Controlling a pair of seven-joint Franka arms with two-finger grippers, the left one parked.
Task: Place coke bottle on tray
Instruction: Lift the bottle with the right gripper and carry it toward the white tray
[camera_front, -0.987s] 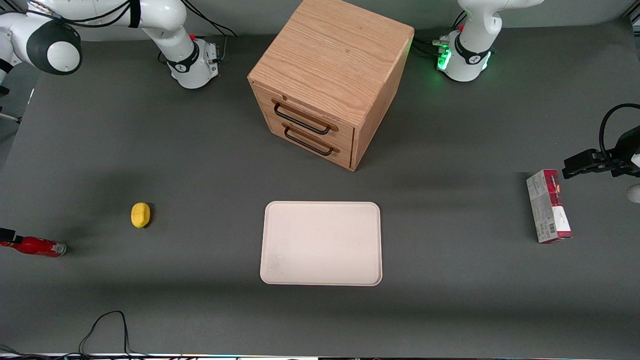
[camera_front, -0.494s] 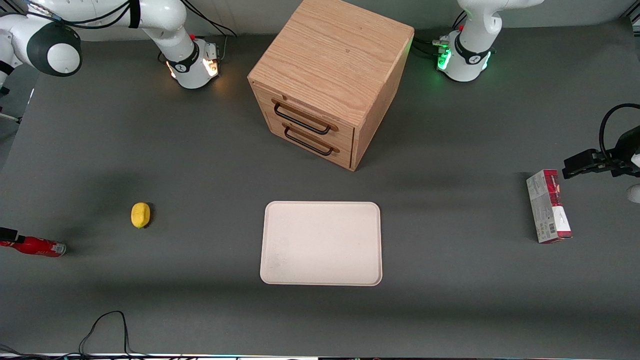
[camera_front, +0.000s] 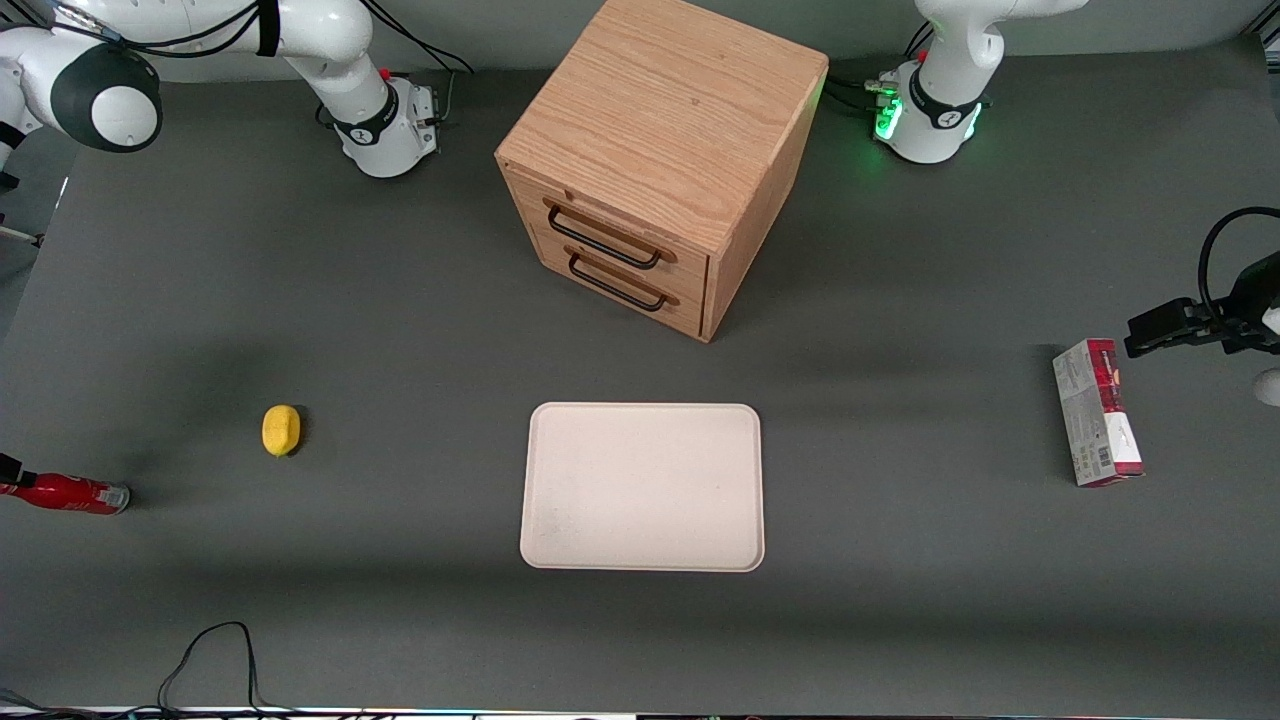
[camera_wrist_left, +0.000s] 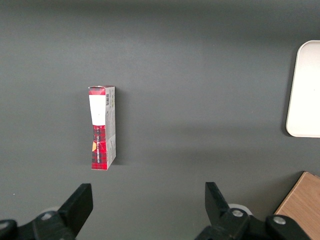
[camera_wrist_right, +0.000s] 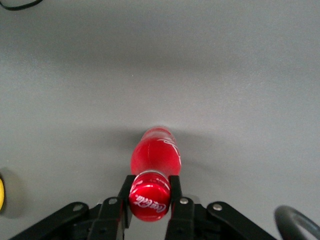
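The coke bottle (camera_front: 70, 494) stands upright at the working arm's end of the table, well apart from the tray (camera_front: 642, 487). It is slim and red, with a greyish base end. My gripper (camera_front: 12, 480) shows only as a black piece at the frame edge, at the bottle's cap end. In the right wrist view the gripper (camera_wrist_right: 150, 194) is shut on the coke bottle (camera_wrist_right: 155, 154), one black finger on each side of the red cap. The cream-white tray is bare.
A yellow lemon (camera_front: 281, 430) lies between bottle and tray, slightly farther from the front camera. A wooden two-drawer box (camera_front: 660, 150) stands farther back than the tray. A red-and-grey carton (camera_front: 1096, 412) lies toward the parked arm's end. A black cable (camera_front: 210, 650) loops at the table's near edge.
The bottle and the black gripper piece have slid a little toward the working arm's table end. Everything else stays put.
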